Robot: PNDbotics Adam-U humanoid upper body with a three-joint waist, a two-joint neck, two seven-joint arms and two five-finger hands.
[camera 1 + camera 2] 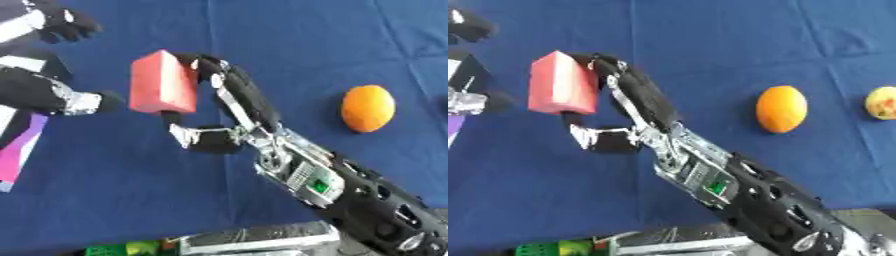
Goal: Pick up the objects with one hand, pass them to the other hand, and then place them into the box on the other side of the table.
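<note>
Fingers point(248, 95) of the right hand point(229, 134) curl over the top right edge of a red block point(163, 82), while the thumb point(177, 126) comes up under its lower right corner, so the block is pinched between them and held above the blue table point(306, 45). It is nearly a cube and looks a little wider than tall in the views. One broad red face turns toward the camera, and a narrower, paler side shows on the right. Almost all of the block lies to the left of the hand, outside the palm; only its right edge is within the grip.

Left of the block, the left hand point(68, 22) shows near the upper left corner, dark and blurred, and I cannot tell how its fingers are set. A silver-knuckled finger of the left hand point(80, 102) ends just beside the block's left face; whether they touch is unclear.

Well to the right on the cloth lies an orange point(367, 108), round. Farther right, at the edge of the right eye view, sits a yellowish fruit point(882, 103). A pink strip point(19, 150) lies at the left edge.
</note>
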